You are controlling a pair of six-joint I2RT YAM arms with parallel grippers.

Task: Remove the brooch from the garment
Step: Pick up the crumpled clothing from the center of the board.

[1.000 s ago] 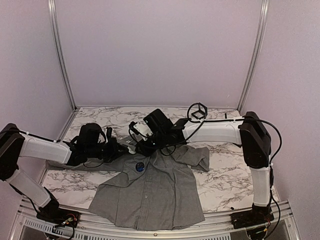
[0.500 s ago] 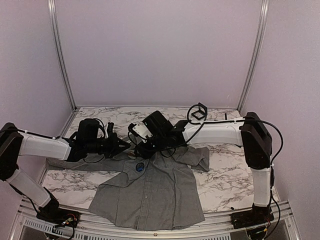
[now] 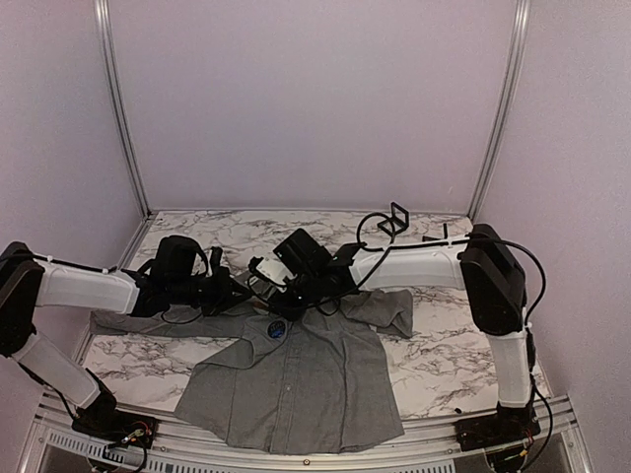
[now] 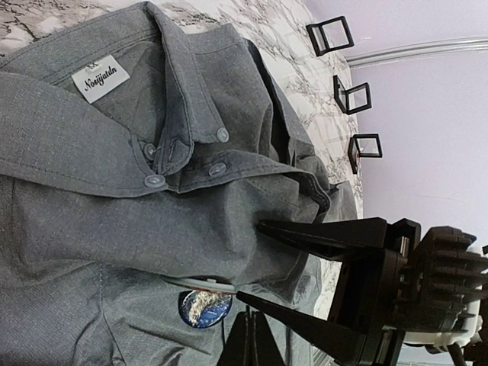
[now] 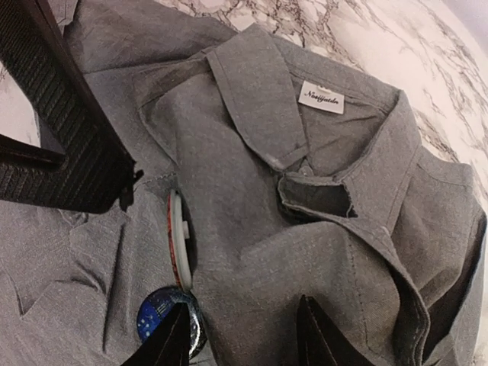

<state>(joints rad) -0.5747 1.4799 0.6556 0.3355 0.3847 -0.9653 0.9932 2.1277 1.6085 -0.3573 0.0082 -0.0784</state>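
Left end effector [image 4: 248,335]: sits shut, tips just short of the blue brooch [image 4: 204,307]; cannot tell whether any cloth is pinched. Right end effector [image 5: 244,303]: hovers partly open and empty, straddling the fold beside the brooch. Stays out of contact with the brooch, pinned on the chest of the grey garment [image 3: 296,384], spread across the marble worktop [image 3: 444,335].

Tabletop: white marble-patterned slab with grey veining [image 3: 444,335], showing to the right of the right gripper [image 4: 248,259]. Three small black open cube frames [image 4: 352,97] stand in a row on it, well beyond that gripper, each apart from the next. Lilac panel walls [image 3: 315,99] behind them; aluminium corner posts [image 3: 117,108] on either side.
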